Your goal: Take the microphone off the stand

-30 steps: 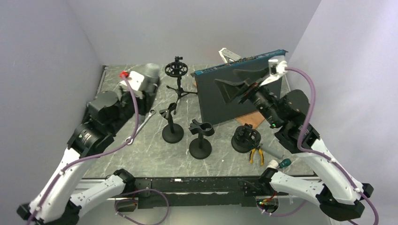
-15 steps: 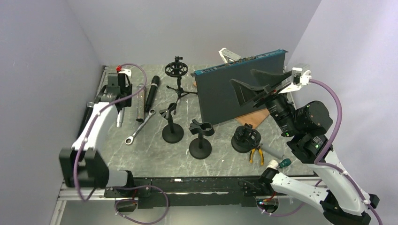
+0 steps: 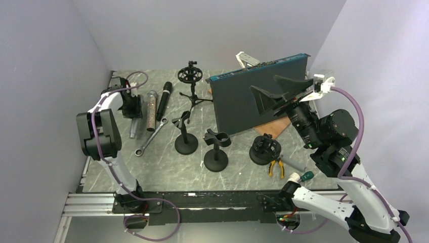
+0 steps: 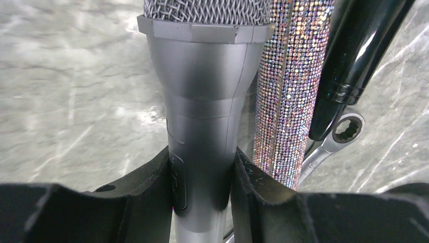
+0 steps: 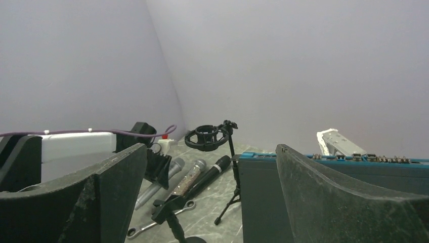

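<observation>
Your left gripper [image 4: 202, 159] has its 2 black fingers [image 4: 152, 195] clamped on the barrel of the silver microphone with a steel mesh head [image 4: 202, 91], just below the head's collar. In the overhead view the silver microphone sits at about 10 o'clock on the grey marble-pattern table [image 3: 167, 167]. It is well apart from the 2 black round-base clip stands [image 3: 185, 137] near the middle, and both of their clips stand bare. So the lift-off looks done, and by my reading only the put-down remains.

Just beside it at 3 o'clock lies a rhinestone-covered microphone [image 4: 291, 91], then a glossy black microphone [image 4: 364, 55] and the ring end of a steel spanner [image 4: 345, 132]. I cannot tell whether the silver body already bears on the table, so lower gently until it settles, keeping it parallel to its neighbours. Open the fingers only a little at first. A round barrel will likely roll, and toward 3 o'clock it would knock the rhinestone one. Then withdraw straight up, not sideways.

Your right gripper [image 3: 264, 86] hangs high at 2 o'clock with its fingers spread wide, holding nothing. Leave it there.
</observation>
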Tool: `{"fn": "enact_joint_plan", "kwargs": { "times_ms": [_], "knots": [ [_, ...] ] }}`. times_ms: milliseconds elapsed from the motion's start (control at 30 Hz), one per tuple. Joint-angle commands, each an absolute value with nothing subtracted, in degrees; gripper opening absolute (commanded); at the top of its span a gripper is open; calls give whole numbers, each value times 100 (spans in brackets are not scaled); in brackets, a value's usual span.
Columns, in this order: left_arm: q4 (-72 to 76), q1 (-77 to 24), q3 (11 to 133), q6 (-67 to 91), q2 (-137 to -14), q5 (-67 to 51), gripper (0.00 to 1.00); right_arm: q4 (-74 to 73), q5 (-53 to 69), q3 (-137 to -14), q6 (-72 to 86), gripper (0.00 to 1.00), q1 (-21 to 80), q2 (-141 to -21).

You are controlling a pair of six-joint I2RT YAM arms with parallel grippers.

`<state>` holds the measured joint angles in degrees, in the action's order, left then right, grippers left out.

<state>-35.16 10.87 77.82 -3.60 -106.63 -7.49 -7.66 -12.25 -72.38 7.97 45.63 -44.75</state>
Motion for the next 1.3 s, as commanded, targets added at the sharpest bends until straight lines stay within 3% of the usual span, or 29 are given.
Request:
{"fn": "enact_joint_plan", "kwargs": {
  "times_ms": [0, 167, 467, 600, 1067, 1267],
  "knots": [
    [-3627, 1298, 8101, -215, -10853, -1601, 16, -693, -1320, -7405, 668, 100, 4569, -4616],
    [-3533, 1311, 8016, -152, -10915, -1743, 34, -694, -1275, -7427, 692, 100, 4561, -4644],
    [-3556, 1300, 7951, -183, -11000, -1565, 49, -708, -1215, -7462, 754, 100, 4558, -4585],
    [-3564, 1299, 7931, -212, -10970, -1512, 65, -747, -1179, -7496, 781, 100, 4566, -4591],
    [-3441, 1301, 7748, -226, -10207, -759, 66, -965, -859, -7571, 936, 100, 4563, -4636],
    [-3662, 1301, 7905, -513, -10087, 1062, 70, -945, -796, -7464, 993, 100, 4565, -4549]
  ]
}}
